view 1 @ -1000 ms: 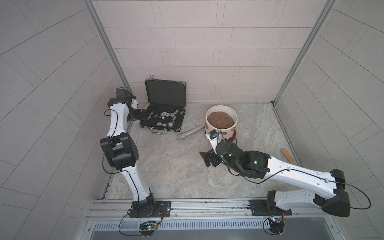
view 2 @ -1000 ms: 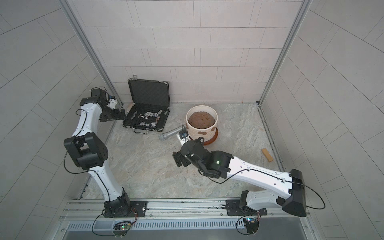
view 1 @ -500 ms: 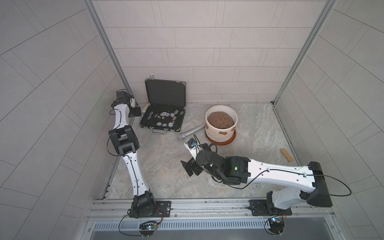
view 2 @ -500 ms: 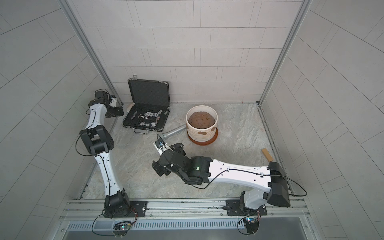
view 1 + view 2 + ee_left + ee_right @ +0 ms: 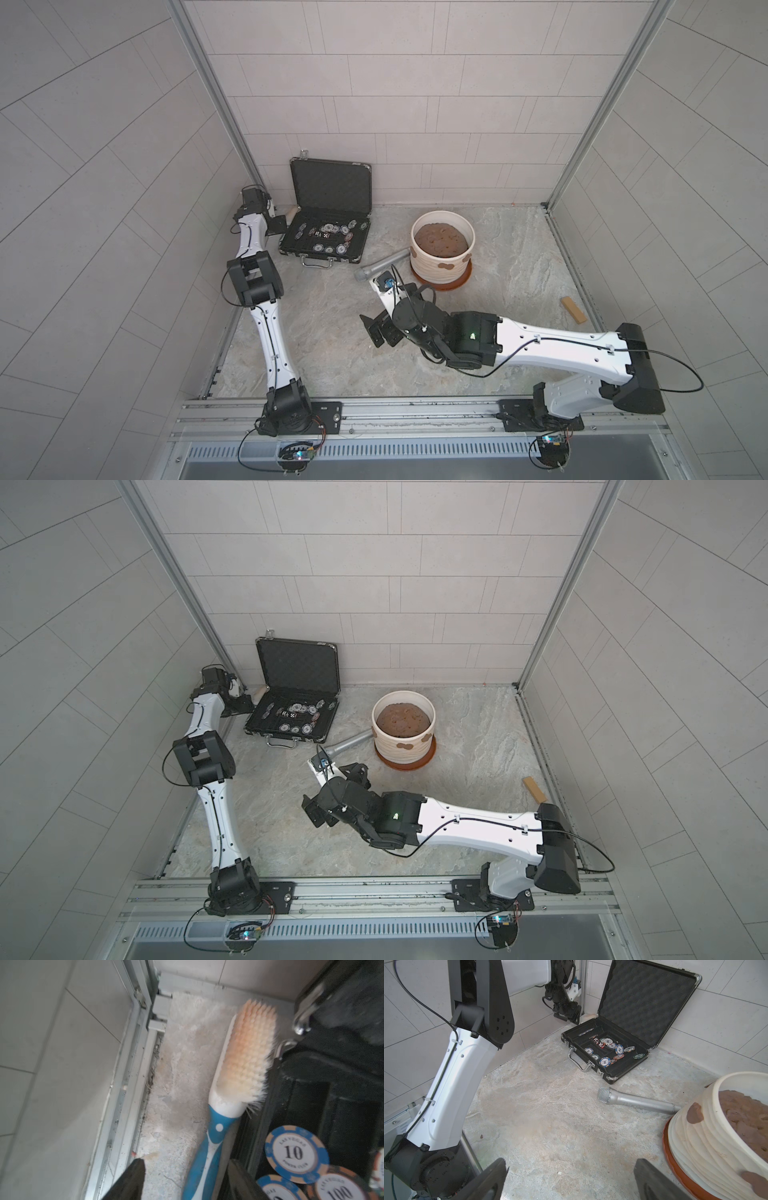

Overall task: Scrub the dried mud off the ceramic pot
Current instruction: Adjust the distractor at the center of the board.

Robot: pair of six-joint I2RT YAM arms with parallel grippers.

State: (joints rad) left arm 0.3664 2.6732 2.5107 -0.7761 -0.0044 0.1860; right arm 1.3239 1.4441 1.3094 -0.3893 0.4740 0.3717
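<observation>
The left gripper [image 5: 187, 1162] has narrowed around the scrub brush [image 5: 247, 1047] against the chip case [image 5: 330, 195], not yet clamped, while the right gripper [image 5: 571, 1160], wide apart and empty, has withdrawn, leaving the ceramic pot [image 5: 428, 272] near the case with its dried mud [image 5: 446, 267] unscrubbed.

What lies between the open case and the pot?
A silver microphone lies on the floor between the case and the pot, its tail end by the pot's base, head pointing away. The right wrist view shows it best.
</observation>
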